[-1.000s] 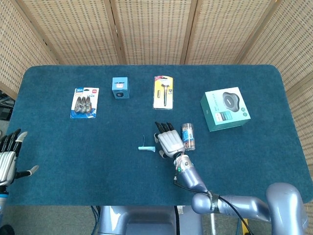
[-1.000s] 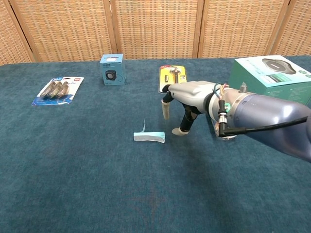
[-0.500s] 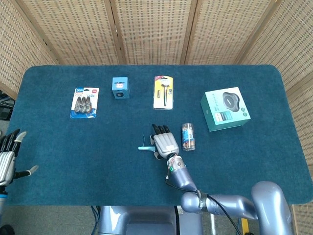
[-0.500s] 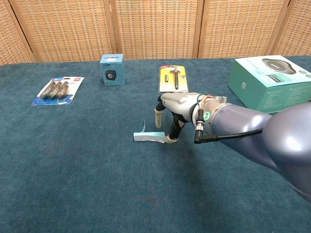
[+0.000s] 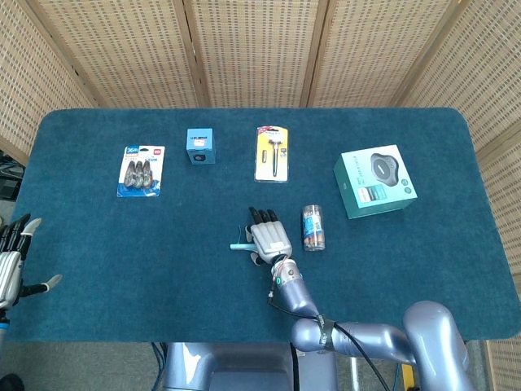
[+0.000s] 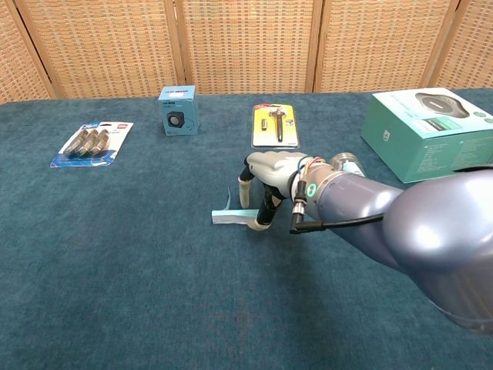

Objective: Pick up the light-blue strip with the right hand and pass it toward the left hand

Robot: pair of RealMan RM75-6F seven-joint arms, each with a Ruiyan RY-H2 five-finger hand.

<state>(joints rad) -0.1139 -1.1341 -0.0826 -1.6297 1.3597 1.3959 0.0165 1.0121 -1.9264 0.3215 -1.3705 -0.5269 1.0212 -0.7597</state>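
Right hand (image 6: 266, 179) over near end of light-blue strip (image 6: 231, 217), fingers spread and curved downward, tips bracketing the strip's right end; not yet closed on it, strip flat on blue table cloth (image 6: 115, 254) near centre, one end curled up. Left hand (image 5: 11, 259) at far left edge, fingers apart, holding nothing.

Risks: thin, flat strip likely to slide or get pushed along the cloth instead of lifting; shallow pinch may drop it mid-pass. Cylindrical container (image 5: 313, 227) just beside, could be knocked.
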